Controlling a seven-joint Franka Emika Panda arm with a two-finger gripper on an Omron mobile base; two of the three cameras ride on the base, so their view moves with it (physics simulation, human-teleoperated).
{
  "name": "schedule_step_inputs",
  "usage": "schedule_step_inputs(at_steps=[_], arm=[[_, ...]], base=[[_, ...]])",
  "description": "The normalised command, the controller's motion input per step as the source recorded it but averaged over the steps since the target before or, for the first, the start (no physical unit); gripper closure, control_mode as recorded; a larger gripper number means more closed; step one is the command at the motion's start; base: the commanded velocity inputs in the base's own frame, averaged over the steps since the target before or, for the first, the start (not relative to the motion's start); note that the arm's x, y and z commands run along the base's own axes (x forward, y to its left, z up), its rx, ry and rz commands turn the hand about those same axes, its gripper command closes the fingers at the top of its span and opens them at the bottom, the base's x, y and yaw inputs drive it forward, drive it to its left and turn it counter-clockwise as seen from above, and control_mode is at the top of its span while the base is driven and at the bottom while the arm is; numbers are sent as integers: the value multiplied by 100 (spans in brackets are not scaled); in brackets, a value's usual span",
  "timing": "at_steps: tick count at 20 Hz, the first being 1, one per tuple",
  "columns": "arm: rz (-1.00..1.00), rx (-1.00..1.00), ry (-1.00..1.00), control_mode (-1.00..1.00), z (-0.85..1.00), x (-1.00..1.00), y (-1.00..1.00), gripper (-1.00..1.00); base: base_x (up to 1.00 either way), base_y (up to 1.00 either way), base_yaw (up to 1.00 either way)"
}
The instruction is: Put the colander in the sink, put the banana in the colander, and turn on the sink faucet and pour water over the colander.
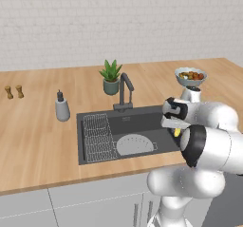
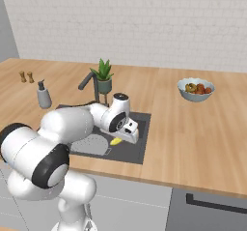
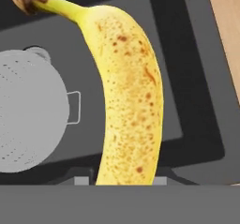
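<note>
Pinching the banana (image 3: 129, 96) between its fingers, the gripper (image 2: 124, 134) hung over the sink (image 1: 142, 119), beside the colander (image 1: 134, 145) resting in the basin. The fruit's long axis ran straight out from the gripper, stem end farthest, clear of the colander's rim handle.

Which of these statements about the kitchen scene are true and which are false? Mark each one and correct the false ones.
1. The colander sits inside the sink. True.
2. The banana lies in the colander. False: it is at the gripper, beside the colander.
3. Water runs from the sink faucet. False: no stream shows.
4. A potted plant stands behind the faucet. True.
5. The fruit bowl is in the sink. False: it stands on the counter.
</note>
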Motion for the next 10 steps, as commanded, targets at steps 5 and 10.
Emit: schedule_step_inputs(at_steps=[5,10], arm=[[2,5,0,-100,-1,3,70,100],[0,6,0,-100,-18,18,48,100]], base=[[0,0,0],[0,0,0]])
